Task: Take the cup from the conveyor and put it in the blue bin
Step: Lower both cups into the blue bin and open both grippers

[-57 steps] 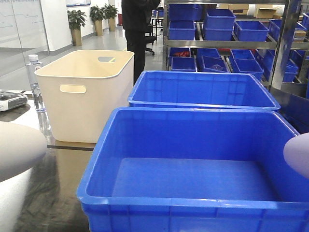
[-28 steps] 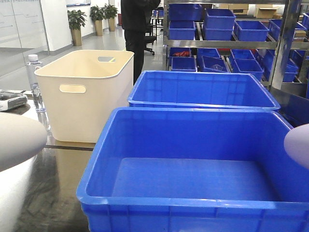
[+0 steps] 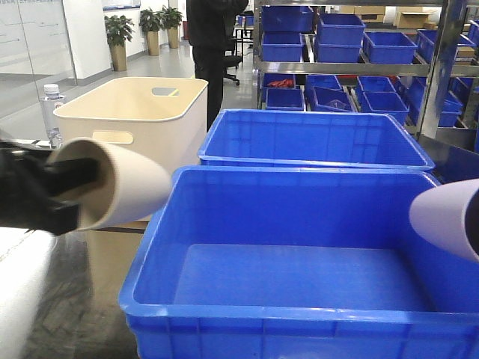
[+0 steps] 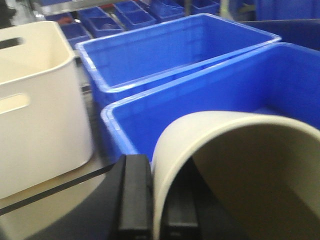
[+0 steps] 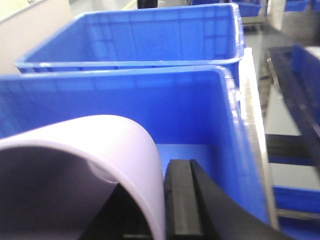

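A cream cup [image 3: 123, 183] lies tilted on its side in the air beside the left wall of the near blue bin [image 3: 299, 173]. My left gripper [image 3: 71, 187] is shut on its rim. In the left wrist view one finger [image 4: 135, 195] is outside the cream cup [image 4: 225, 135] and the other is inside. A lilac cup [image 3: 445, 217] hangs over the bin's right edge. My right gripper [image 5: 160, 200] is shut on the wall of the lilac cup [image 5: 110, 140], above the bin's floor [image 5: 200, 155]. The conveyor is out of view.
A second blue bin [image 3: 314, 138] sits right behind the first. A cream tub [image 3: 131, 142] with handle slots stands at the left, with a water bottle [image 3: 51, 112] beside it. Shelves of small blue bins [image 3: 359, 45] and a standing person [image 3: 213, 37] are behind.
The left arm has swung right, bringing the cream cup beside the bin's left wall. The lilac cup has moved left, further over the bin's right side.
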You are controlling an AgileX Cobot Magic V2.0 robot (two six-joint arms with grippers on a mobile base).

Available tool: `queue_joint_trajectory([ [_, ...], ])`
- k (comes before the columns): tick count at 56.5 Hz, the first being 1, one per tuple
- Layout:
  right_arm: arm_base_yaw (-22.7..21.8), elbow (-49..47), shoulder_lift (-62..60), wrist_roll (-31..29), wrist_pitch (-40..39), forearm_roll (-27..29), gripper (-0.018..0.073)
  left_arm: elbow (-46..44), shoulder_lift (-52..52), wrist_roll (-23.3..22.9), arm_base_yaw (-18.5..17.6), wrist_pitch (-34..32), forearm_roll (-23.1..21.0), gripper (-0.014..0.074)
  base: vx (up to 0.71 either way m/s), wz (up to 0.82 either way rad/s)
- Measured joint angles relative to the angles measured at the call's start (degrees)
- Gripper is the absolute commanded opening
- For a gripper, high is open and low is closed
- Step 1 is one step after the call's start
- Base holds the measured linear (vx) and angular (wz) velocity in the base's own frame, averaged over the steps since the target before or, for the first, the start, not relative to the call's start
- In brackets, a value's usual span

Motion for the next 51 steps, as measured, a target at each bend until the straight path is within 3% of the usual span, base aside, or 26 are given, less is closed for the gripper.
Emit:
queue_joint_trajectory([
  [15,0.0,0.0,6.4,-0.2,-3.0,3.4,0.0038,-5.2,13.2,3.5,-6.0,-1.8,-4.1,0.0017,0.00,0.00],
  [25,0.0,0.0,9.7,-0.2,-3.0,3.5,0.0166,-6.1,19.1,7.1,-7.0,-2.6,-4.3,0.0080,0.00,0.00],
  [33,0.0,0.0,10.5,-0.3,-3.0,3.6,0.0339,-6.1,21.1,7.8,-7.0,-2.7,-4.3,0.0212,0.00,0.00],
  [42,0.0,0.0,10.5,-0.4,-3.0,3.6,0.0511,-6.2,21.3,7.8,-7.0,-4.3,-4.3,0.0434,0.00,0.00],
  [51,0.0,0.0,10.5,-0.4,-3.1,3.6,0.0550,-6.2,21.3,7.9,-7.0,-5.2,-4.5,0.0578,0.00,0.00],
])
